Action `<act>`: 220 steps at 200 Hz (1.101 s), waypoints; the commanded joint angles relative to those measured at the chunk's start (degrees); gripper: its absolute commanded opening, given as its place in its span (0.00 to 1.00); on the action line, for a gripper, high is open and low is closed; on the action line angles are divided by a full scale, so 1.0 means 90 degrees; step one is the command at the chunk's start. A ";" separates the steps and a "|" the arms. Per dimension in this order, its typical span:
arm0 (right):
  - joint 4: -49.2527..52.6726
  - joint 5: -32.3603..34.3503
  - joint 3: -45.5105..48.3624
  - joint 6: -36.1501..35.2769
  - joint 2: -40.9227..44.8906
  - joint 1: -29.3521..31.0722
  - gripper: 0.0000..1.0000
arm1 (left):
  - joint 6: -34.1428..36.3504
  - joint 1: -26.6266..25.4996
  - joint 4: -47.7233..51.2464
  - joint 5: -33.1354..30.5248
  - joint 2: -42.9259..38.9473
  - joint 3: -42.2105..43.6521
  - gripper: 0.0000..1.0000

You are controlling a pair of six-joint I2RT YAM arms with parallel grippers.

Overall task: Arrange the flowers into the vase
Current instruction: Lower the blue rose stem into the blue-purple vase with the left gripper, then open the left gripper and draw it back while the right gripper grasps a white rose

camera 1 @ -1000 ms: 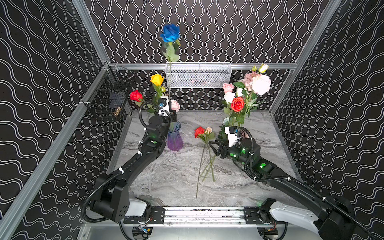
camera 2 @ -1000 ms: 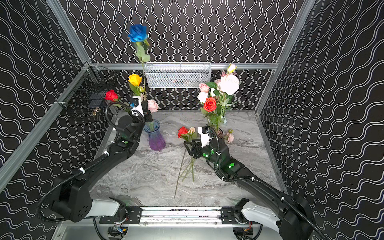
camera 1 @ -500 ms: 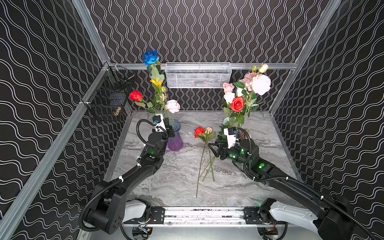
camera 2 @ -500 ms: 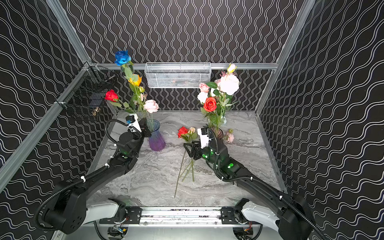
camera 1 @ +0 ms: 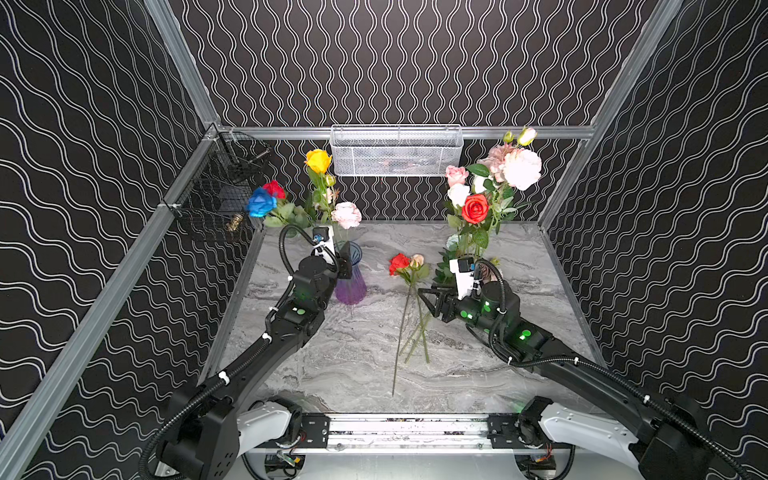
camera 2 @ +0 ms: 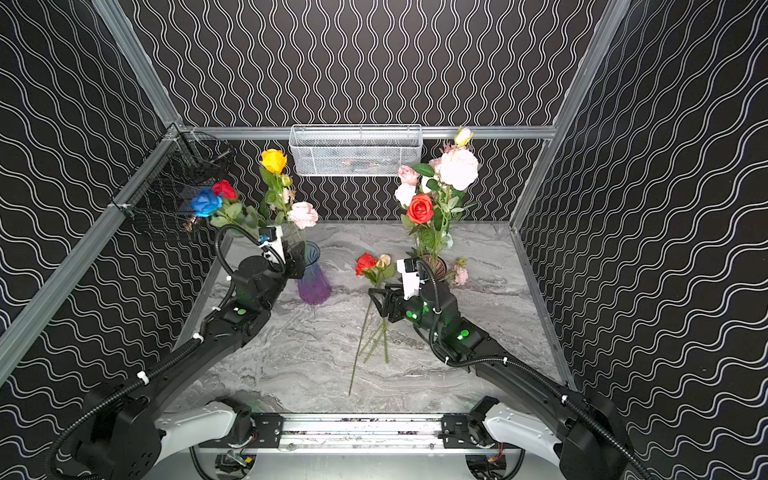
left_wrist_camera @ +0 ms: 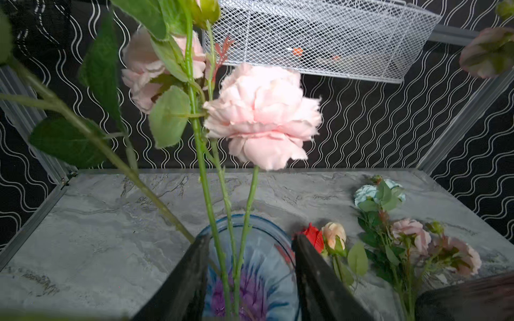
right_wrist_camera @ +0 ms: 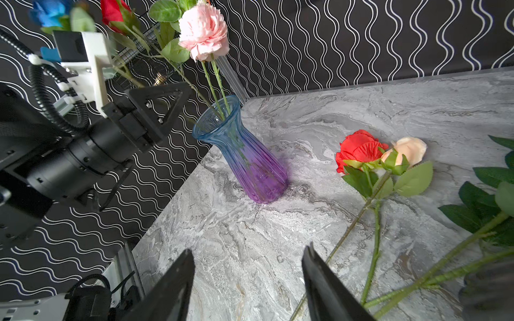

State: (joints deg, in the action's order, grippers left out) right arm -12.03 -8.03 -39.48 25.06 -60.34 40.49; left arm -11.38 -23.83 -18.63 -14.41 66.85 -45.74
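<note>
Blue rose [camera 1: 261, 202] leans from vase [camera 1: 351, 286]; left claw [left_wrist_camera: 250, 240] parted.

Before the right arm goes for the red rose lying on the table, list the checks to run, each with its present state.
1. Right pincer open and empty: ok.
2. Left pincer open, flower stalks standing free between its jaws: ok.
3. Vase upright: ok.
4. Red rose lying flat with nothing on top of its bloom: ok.
5. Its stem clear of the others: not ok. The stems below it and the peach bud lie crossed.
6. Blue rose seated in the vase: cannot tell. It leans far out sideways and the left pincer hides the foot of its stalk.
</note>
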 commanded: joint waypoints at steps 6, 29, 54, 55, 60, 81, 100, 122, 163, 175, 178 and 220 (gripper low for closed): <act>-0.0198 0.0031 -0.0009 0.0075 0.0013 0.0005 0.64 | -0.0139 -0.0047 0.1690 -0.0105 0.0054 -0.0736 0.55; -0.0224 0.0057 0.0009 0.0069 0.0019 0.0012 0.64 | -0.0203 -0.0061 0.2707 0.0356 0.0123 -0.1310 0.62; -0.0232 0.0044 -0.0004 0.0090 -0.0048 0.0005 0.64 | -0.0121 -0.0105 0.3155 0.0745 0.0157 -0.1747 0.64; -0.0233 0.0044 -0.0006 0.0093 -0.0051 0.0004 0.64 | -0.0117 -0.0110 0.3179 0.0763 0.0164 -0.1765 0.64; -0.0232 0.0029 -0.0023 0.0089 -0.0082 0.0012 0.64 | -0.0120 -0.0134 0.3259 0.0834 0.0181 -0.1855 0.64; -0.0100 0.0097 -0.0114 0.0062 -0.0143 0.0007 0.64 | 0.0132 -0.0349 0.3494 0.1008 0.0229 -0.2210 0.66; -0.0075 0.0207 -0.0112 0.0066 -0.0153 0.0007 0.64 | 0.0369 -0.0524 0.3750 0.1208 0.0277 -0.2546 0.67; 0.0044 0.0360 -0.0171 0.0047 -0.0230 0.0009 0.63 | 0.0638 -0.0574 0.3775 0.2063 0.0273 -0.2820 0.67; 0.0383 0.0555 -0.0422 0.0171 -0.0797 0.0005 0.54 | 0.0601 -0.1194 0.3854 0.2501 0.0163 -0.2943 0.64; 0.0451 0.0576 -0.0491 0.0238 -0.1033 0.0011 0.49 | 0.0607 -0.1505 0.3919 0.2357 0.0119 -0.2869 0.63; 0.0480 0.0578 -0.0527 0.0260 -0.1099 0.0004 0.49 | 0.0618 -0.1577 0.3933 0.2301 0.0088 -0.2845 0.63; 0.1023 0.0805 -0.1030 0.0552 -0.2036 0.0021 0.51 | 0.0668 -0.2033 0.3872 0.2188 -0.0391 -0.2321 0.63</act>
State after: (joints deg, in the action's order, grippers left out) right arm -6.31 -3.40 -46.57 27.64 -75.46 40.51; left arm -6.90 -41.30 16.53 5.69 65.32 -68.25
